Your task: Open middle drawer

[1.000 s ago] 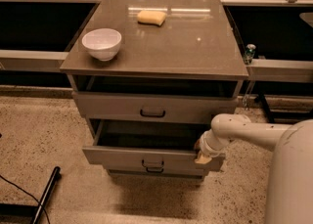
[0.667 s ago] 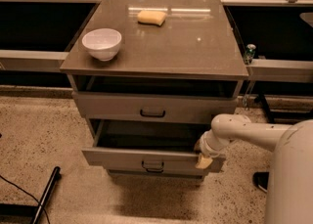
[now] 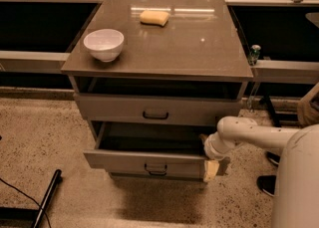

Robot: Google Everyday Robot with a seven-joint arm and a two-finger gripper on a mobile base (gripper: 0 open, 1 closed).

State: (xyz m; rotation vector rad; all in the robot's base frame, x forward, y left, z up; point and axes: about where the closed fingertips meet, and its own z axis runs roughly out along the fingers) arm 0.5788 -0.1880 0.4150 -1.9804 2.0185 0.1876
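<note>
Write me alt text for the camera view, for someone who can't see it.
The middle drawer stands pulled out of a grey-brown cabinet, with the robot's gripper at the right end of the drawer front. A white bowl and a yellow sponge sit on the cabinet's top.

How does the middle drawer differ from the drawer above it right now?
The middle drawer juts well forward, with its dark inside showing; the upper drawer sits farther back. The gripper is at the middle drawer's right front corner; nothing is at the upper drawer. Both have flat grey-brown fronts.
</note>
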